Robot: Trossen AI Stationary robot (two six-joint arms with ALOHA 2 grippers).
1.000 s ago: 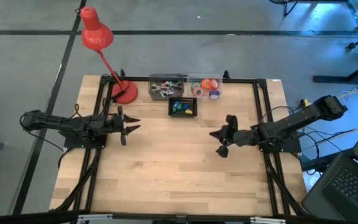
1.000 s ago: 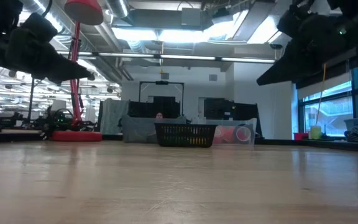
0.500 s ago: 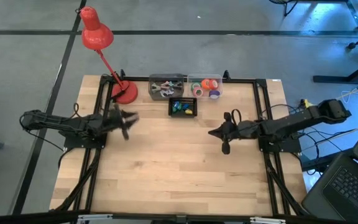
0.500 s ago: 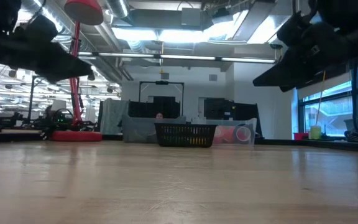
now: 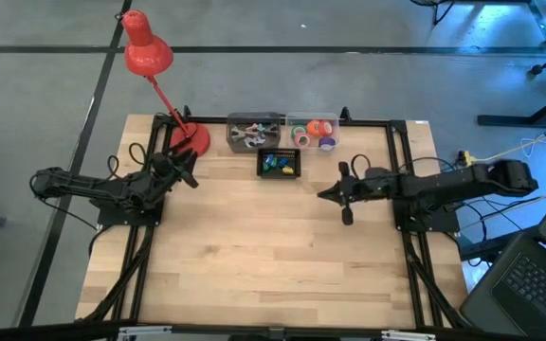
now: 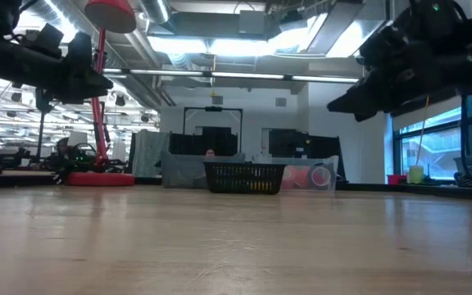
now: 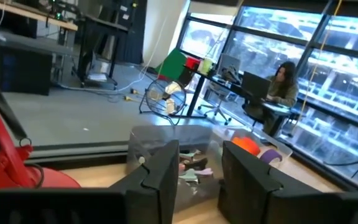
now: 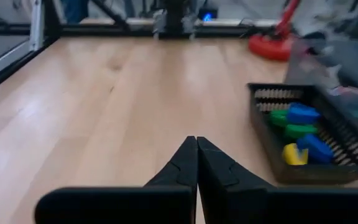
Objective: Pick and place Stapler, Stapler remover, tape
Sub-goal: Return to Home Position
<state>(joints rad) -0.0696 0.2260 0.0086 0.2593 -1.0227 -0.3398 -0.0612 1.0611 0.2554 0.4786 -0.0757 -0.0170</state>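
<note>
Now, right gripper [image 8: 196, 144]: held over bare wood right of the table's [image 5: 254, 256] centre; jaws pressed together, nothing between them.
Left gripper [image 7: 199, 163]: raised near the red lamp [image 5: 146, 53]; jaws narrowly parted, empty.
Black bin [image 5: 293, 173]: staplers [image 5: 273, 163] seen inside, beyond both grippers.
Grey bin [image 5: 232, 125]: staple removers [image 5: 251, 134] inside, at the far edge.
Clear bin [image 5: 334, 125]: tape rolls [image 5: 317, 128] inside, just beside the grey bin.
</note>
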